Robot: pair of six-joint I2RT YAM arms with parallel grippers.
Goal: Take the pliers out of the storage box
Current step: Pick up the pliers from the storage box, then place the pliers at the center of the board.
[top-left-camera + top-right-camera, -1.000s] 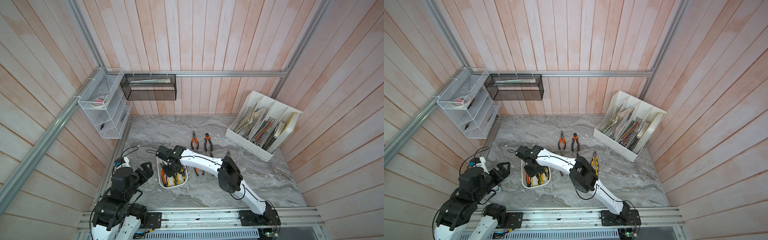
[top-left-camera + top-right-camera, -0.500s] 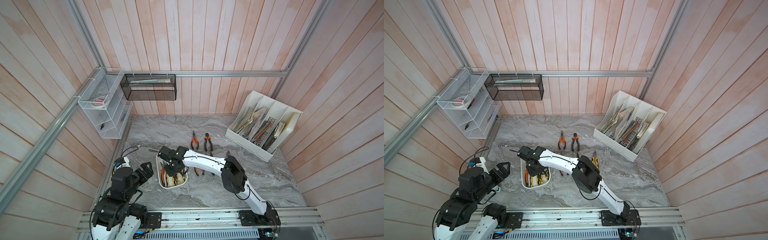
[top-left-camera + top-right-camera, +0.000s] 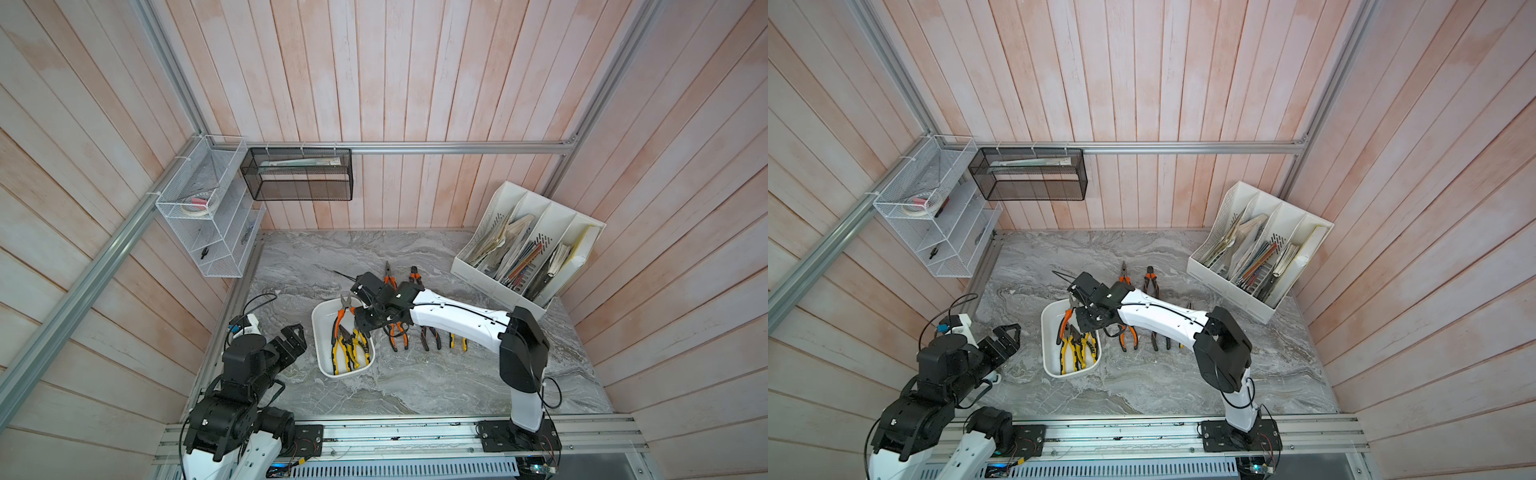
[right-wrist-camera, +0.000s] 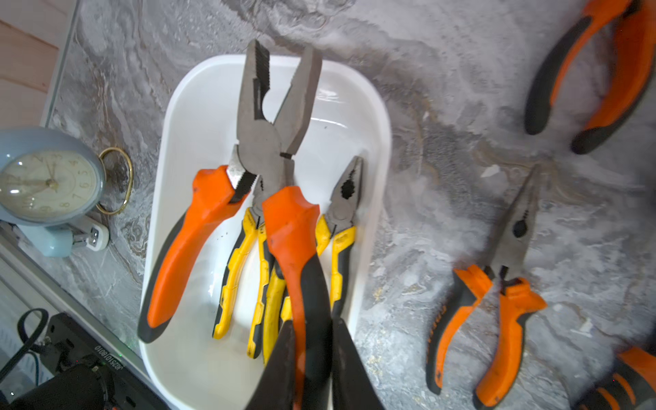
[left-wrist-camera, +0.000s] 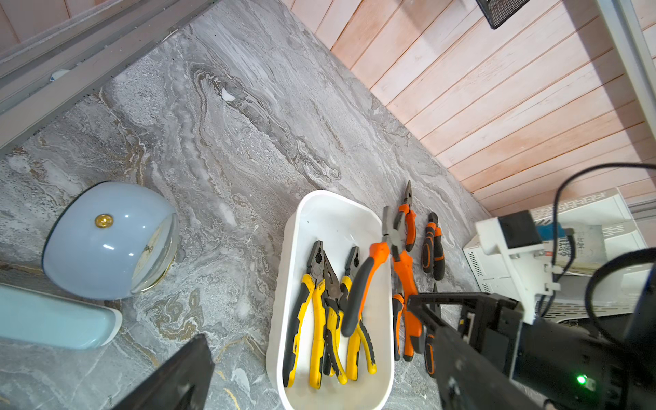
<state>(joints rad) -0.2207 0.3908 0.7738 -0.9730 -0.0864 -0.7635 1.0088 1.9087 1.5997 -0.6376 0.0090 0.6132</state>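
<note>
The storage box is a white tub left of the table's middle. My right gripper is shut on one handle of the orange-and-black pliers. They hang tilted above the box, with the other handle swung out. Three yellow-and-black pliers lie in the box. Several more pliers lie on the table to the box's right. My left gripper stands open and empty, left of the box.
A blue alarm clock stands left of the box, near the table's edge. A white file organizer fills the back right corner. Wire baskets hang on the walls at the back left.
My right gripper has shut on an orange handle down in the box and lifted those pliers off the yellow ones. The left arm has not moved.
</note>
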